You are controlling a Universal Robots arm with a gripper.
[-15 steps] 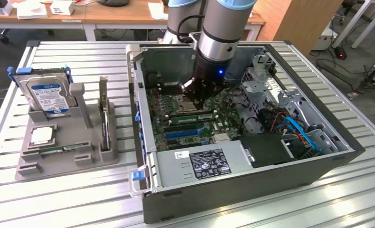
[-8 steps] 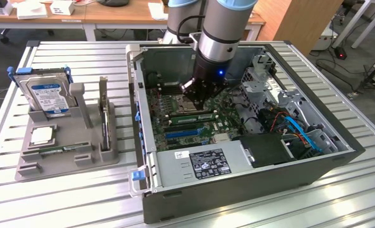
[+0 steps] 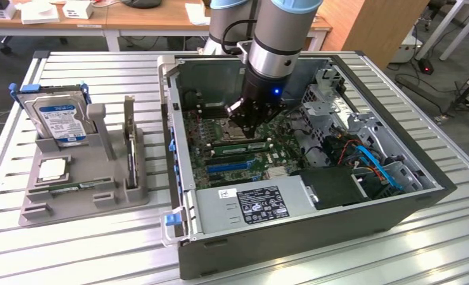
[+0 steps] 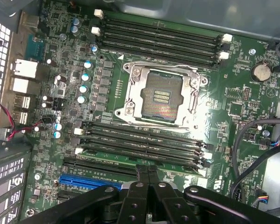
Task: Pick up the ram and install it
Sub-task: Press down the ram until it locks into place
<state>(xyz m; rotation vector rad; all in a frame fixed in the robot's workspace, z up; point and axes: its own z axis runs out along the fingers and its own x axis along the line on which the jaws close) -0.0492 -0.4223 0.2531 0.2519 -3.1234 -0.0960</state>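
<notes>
Inside the case (image 3: 189,154), the gripper (image 4: 148,175) is clenched, empty, above the ram (image 4: 140,156) seated in its slot. Ram appears light, stiff, fragile; handle by edges.

A slatted metal desk (image 3: 76,249) stands on dark grey floor (image 3: 464,142). Behind it, wooden tables (image 3: 139,21) hold white boxes (image 3: 78,9); a wooden cabinet (image 3: 373,27) stands toward the exterior view's right, cables (image 3: 448,89) trailing nearby.

The arm (image 3: 270,35) wore grey-blue joint caps over a silver cylinder, then a black wrist with a small blue light, ending in a black screw-studded gripper (image 4: 148,175).
</notes>
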